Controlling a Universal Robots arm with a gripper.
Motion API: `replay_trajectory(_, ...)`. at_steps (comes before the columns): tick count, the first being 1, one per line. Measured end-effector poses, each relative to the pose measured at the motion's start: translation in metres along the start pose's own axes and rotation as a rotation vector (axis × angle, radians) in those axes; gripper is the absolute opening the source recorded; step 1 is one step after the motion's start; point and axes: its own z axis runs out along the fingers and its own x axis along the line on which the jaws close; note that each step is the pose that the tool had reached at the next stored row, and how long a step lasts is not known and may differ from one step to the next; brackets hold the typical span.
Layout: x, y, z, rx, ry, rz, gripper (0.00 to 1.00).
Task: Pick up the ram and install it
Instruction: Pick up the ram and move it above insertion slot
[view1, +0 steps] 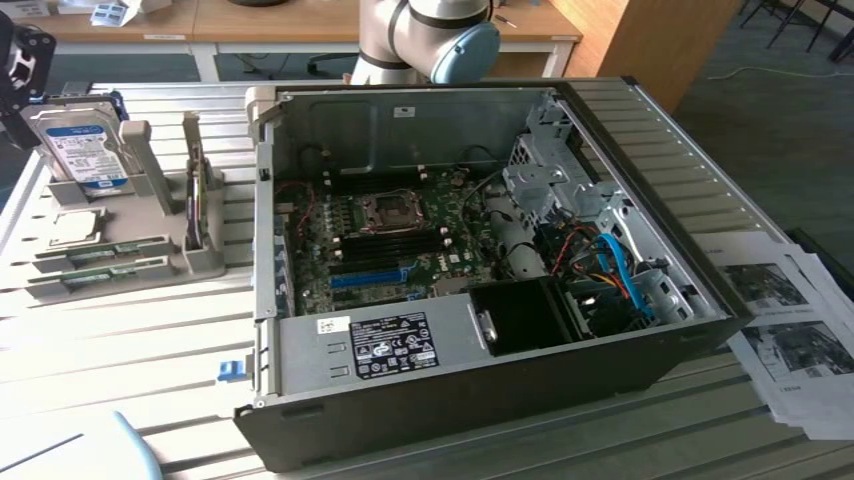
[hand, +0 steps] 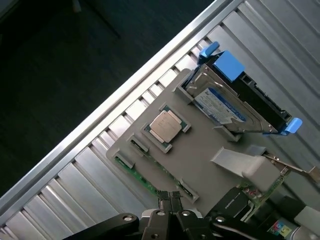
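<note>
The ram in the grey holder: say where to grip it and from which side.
Take the ram probably by its exposed long edge, mid-length between the grey holder clips, coming from above and pinching across its thin faces: it sits edge-up in a slot.

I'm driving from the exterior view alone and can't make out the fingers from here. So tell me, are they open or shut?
Observer: Shut. The gripper has its tips pressed together, with nothing between them.
Operator: Okay, and where are those tips relative to the ram?
Observer: High up and well away from the ram, which lies along the edge of the holder. They do not touch it.
</note>
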Motion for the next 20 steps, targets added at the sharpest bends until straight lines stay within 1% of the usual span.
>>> replay_trajectory(11, 0.0000, 0.0000, 0.0000, -0.0034, 0.0068, -0.149, 0.09)
replay_trajectory(20, 0.0000, 0.0000, 0.0000, -0.0068, 0.0131, -0.289, 0.09)
